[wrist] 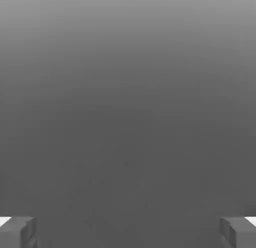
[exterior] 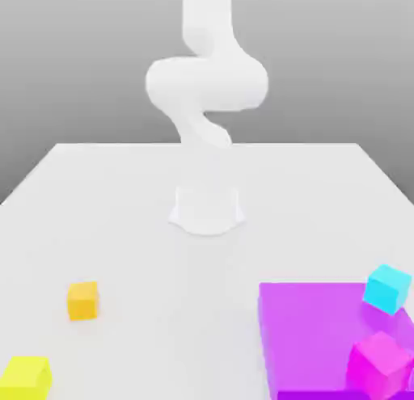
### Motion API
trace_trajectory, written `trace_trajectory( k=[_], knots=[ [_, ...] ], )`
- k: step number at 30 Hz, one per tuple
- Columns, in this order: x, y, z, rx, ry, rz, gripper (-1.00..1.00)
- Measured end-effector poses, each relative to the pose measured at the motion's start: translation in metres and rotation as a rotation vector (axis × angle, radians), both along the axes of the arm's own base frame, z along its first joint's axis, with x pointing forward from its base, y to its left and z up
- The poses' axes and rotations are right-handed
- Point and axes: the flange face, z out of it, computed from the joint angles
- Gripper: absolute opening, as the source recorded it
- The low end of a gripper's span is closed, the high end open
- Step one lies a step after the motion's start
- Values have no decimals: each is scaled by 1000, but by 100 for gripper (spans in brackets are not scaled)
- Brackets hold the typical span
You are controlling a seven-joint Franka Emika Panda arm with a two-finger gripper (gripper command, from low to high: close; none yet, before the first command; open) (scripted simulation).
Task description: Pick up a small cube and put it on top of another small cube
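- The tool [wrist: 128,232] is standing wide open with nothing between its fingertips [wrist: 17,232], which are showing at the two sides of the hand view over plain grey.
- The arm [exterior: 206,83] is rising folded from its base at the middle of the white bench [exterior: 121,229], well apart from every cube.
- The orange cube [exterior: 82,300] is sitting alone on the bench at the exterior view's left, with the yellow cube [exterior: 26,376] near it at the lower left corner.
- The cyan cube [exterior: 386,288] and the pink cube [exterior: 378,363] are resting on the purple block [exterior: 307,334] at the right.
- The orange cube is looking small, stiff and probably light, with flat, possibly slick faces.
- Closing on two opposite side faces, near mid-height and square to them, is looking like the safest hold.
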Motion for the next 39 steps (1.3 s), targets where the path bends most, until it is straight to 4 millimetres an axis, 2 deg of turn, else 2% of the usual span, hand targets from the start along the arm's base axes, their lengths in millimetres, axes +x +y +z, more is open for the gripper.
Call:
trace_trajectory(
  k=[2,5,7,10,14,18,21,27,28,34,36,39],
  knots=[
    [24,-24,-48,45,69,-119,0],
    [45,-62,-118,109,160,-287,0],
    [50,-87,-164,153,217,-399,0],
    [47,-123,-234,222,298,-567,0],
    [21,-164,-325,317,402,-795,0],
    [-25,-196,-408,424,498,-1038,0],
    [-60,-201,-461,494,562,-1186,0],
    [-66,-200,-524,507,579,-1215,0],
    [-67,-199,-532,506,579,-1216,-100],
    [-67,-199,-536,506,577,-1216,-100],
    [-67,-199,-526,507,578,-1216,-100],
    [-66,-200,-500,508,577,-1216,-100]
  ],
)
